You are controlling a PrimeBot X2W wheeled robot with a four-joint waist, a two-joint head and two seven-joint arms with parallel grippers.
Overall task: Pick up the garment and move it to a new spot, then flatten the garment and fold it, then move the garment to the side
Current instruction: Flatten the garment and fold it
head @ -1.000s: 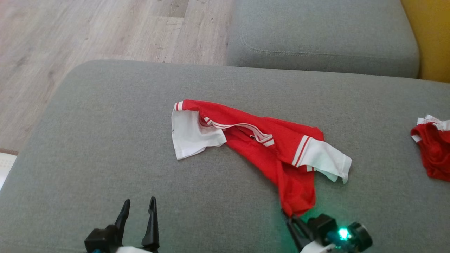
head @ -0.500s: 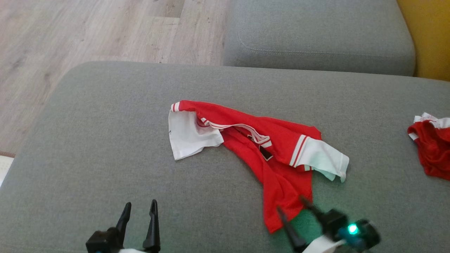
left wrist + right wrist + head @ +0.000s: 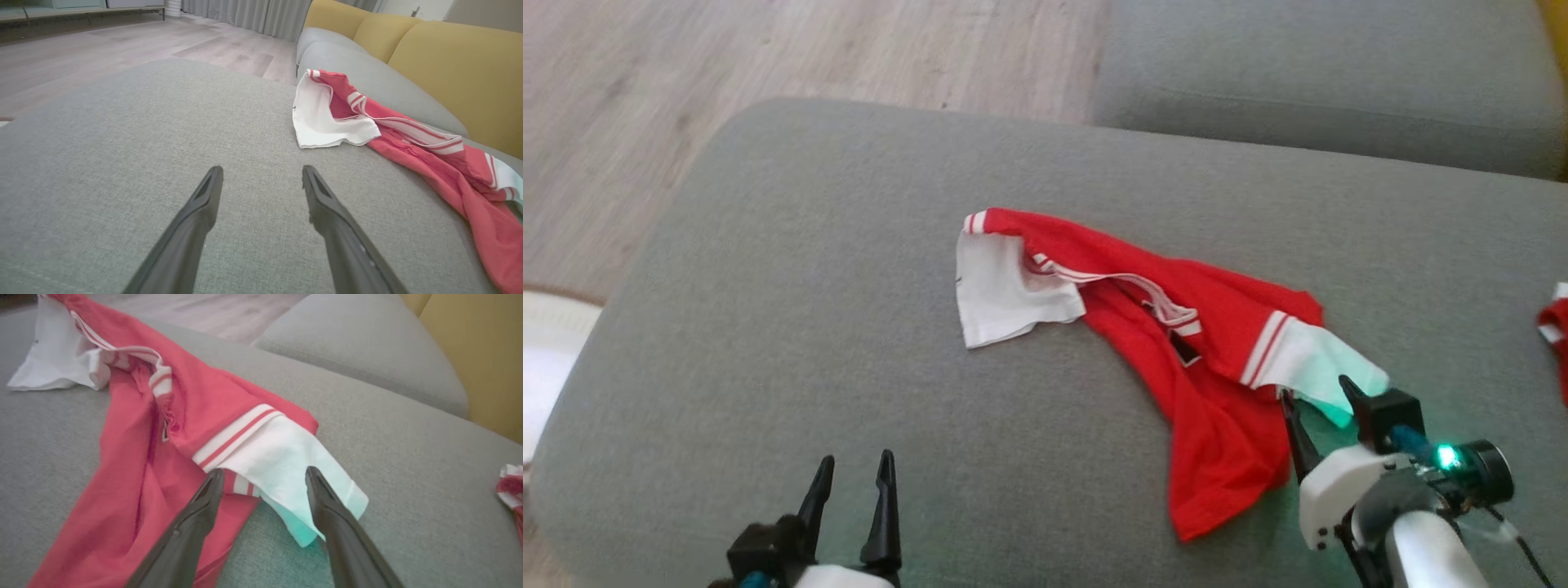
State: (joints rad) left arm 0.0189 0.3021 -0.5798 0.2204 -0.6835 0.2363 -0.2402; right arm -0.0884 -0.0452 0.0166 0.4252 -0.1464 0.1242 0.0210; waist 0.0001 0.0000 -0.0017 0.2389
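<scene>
The garment (image 3: pixel 1184 343) is a red shirt with white sleeves and red-white stripes, lying crumpled on the grey sofa cushion (image 3: pixel 792 310). In the left wrist view the garment (image 3: pixel 367 122) lies ahead and to the right. My right gripper (image 3: pixel 1319 390) stands open at the garment's right white sleeve (image 3: pixel 278 465), its fingers either side of the sleeve's end, with nothing clamped. My left gripper (image 3: pixel 854 465) is open near the cushion's front edge, well left of the garment, and in its own view the left gripper (image 3: pixel 261 171) has bare cushion between its fingers.
A second red and white cloth (image 3: pixel 1556 327) lies at the far right of the cushion, also seen as the cloth (image 3: pixel 510 486). Another grey cushion (image 3: pixel 1298 73) sits behind, with a yellow backrest (image 3: pixel 449 61). Wooden floor (image 3: pixel 768 57) lies beyond the cushion's left and far edges.
My right gripper opened and let go of the garment's red hem, which dropped onto the cushion. It then moved up to the right white sleeve. The head camera shifted.
</scene>
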